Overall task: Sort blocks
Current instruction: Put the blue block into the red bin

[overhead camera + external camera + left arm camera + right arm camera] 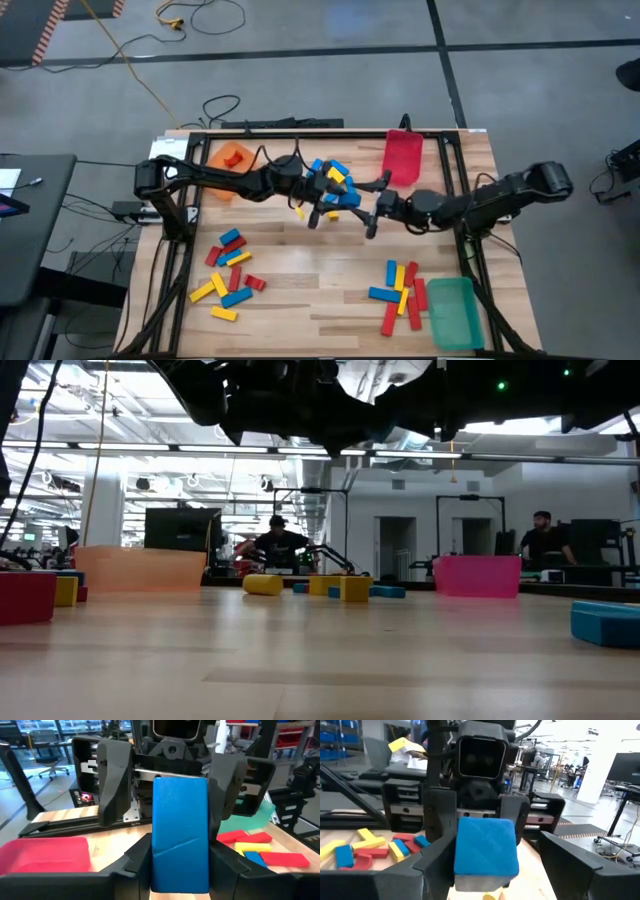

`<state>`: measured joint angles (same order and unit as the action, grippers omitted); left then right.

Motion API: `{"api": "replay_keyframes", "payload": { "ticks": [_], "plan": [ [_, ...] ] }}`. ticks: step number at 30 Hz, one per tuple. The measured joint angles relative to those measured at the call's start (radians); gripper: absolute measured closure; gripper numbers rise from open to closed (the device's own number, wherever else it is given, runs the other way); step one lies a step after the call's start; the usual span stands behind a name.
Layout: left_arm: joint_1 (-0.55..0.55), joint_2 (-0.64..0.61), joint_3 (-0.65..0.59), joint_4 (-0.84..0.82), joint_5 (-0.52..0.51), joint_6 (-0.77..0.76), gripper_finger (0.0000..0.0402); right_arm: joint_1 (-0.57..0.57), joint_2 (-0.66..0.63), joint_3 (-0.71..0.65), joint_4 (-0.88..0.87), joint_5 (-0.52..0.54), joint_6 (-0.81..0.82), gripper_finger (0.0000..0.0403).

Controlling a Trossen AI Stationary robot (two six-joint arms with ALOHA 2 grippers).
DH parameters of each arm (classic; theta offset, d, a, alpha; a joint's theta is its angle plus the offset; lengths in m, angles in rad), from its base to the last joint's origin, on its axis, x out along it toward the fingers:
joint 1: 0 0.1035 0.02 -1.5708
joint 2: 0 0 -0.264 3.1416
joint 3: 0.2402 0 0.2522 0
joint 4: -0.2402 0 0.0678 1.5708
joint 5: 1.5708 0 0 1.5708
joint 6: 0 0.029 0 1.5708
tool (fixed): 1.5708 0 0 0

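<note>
Item: one small solid blue bar-shaped block (180, 832), clamped end-on between the fingers of the left gripper (322, 208), raised above the table's middle. Held out lengthwise toward the right arm, apparently so the other gripper can take it: a handover in mid-air, by my reading.

Item: right gripper (372, 215), facing the left one closely, its fingers spread wide to either side of the block's free end, not clamped on it. Whether they touch it I cannot tell.

Item: loose heap of blue and yellow blocks (335, 178), on the table just beyond the two grippers.

Item: mixed red, blue and yellow blocks (230, 272), scattered near-left; a second group (402, 290), near-right beside the green translucent bin (452, 312).

Item: red translucent bin (403, 157), far right of centre; orange translucent bin (232, 158), far left.

Room: bare wooden table (320, 290) lies between the near groups, and the near middle is open. The arms cross the table's width, so travel toward the orange bin passes over the central heap. Black frame rails edge the left, right and far sides.
</note>
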<state>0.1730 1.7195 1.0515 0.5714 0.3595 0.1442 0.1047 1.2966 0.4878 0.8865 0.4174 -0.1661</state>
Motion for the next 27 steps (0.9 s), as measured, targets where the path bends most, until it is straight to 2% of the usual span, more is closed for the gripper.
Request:
{"api": "replay_keyframes", "payload": {
  "ticks": [5,9,13,21,24,27],
  "plan": [
    [0.001,0.000,0.000,-0.037,0.002,0.020,0.0276,0.025,-0.006,0.010,-0.022,0.001,-0.001,0.0116],
    [0.001,0.000,0.000,-0.033,0.002,0.027,0.0276,0.033,-0.026,0.010,-0.071,0.003,0.016,0.0135],
    [0.001,0.000,0.000,-0.032,0.007,0.027,0.0276,0.032,-0.049,0.010,-0.112,0.004,0.033,0.0174],
    [0.002,0.000,0.000,-0.030,0.003,0.031,0.0276,0.033,-0.086,0.010,-0.166,0.001,0.031,0.0282],
    [0.004,0.000,0.000,-0.030,0.002,0.031,0.0274,0.033,-0.090,0.010,-0.175,0.000,0.031,0.0286],
    [0.008,0.000,0.000,-0.032,-0.004,0.020,0.0248,0.031,-0.090,0.012,-0.183,0.001,0.029,0.0286]
  ]
}}
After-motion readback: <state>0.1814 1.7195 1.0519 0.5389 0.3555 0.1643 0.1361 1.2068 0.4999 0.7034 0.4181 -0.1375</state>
